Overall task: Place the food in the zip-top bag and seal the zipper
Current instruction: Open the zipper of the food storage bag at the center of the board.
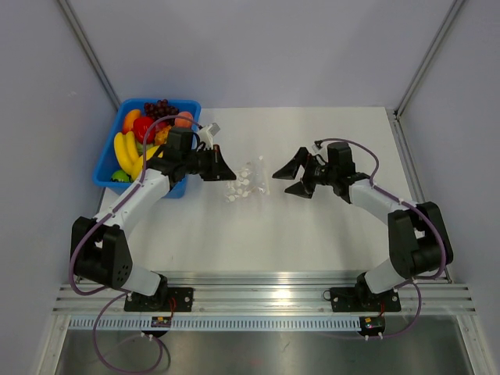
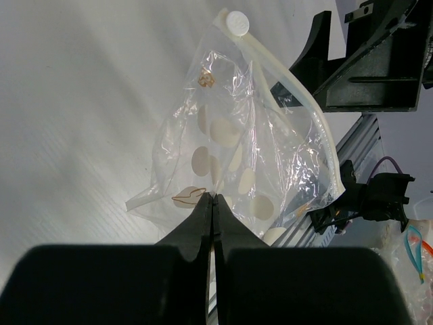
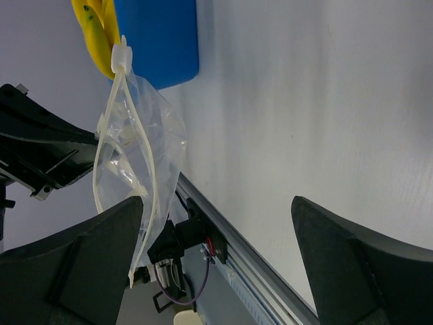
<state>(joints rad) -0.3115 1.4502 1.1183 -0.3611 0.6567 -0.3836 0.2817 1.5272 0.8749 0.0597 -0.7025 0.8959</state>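
The see-through zip-top bag (image 1: 246, 181) with white dots hangs from my left gripper (image 1: 225, 170), which is shut on its near edge (image 2: 214, 196). The zipper (image 2: 301, 95) is a whitish strip along the bag's far edge, with a round slider (image 2: 237, 22) at its end. In the right wrist view the bag (image 3: 139, 145) and zipper (image 3: 145, 176) sit by the left finger. My right gripper (image 1: 280, 181) is open and empty just right of the bag, its jaws wide apart (image 3: 216, 257). A peach-like fruit (image 1: 184, 119) lies in the bin, partly hidden by my left arm.
The blue bin (image 1: 105, 168) stands at the far left, holding yellow bananas (image 1: 123, 152), dark grapes (image 1: 160, 106) and other red and orange fruit. It also shows in the right wrist view (image 3: 159, 40). An aluminium rail (image 1: 266, 297) runs along the table's near edge.
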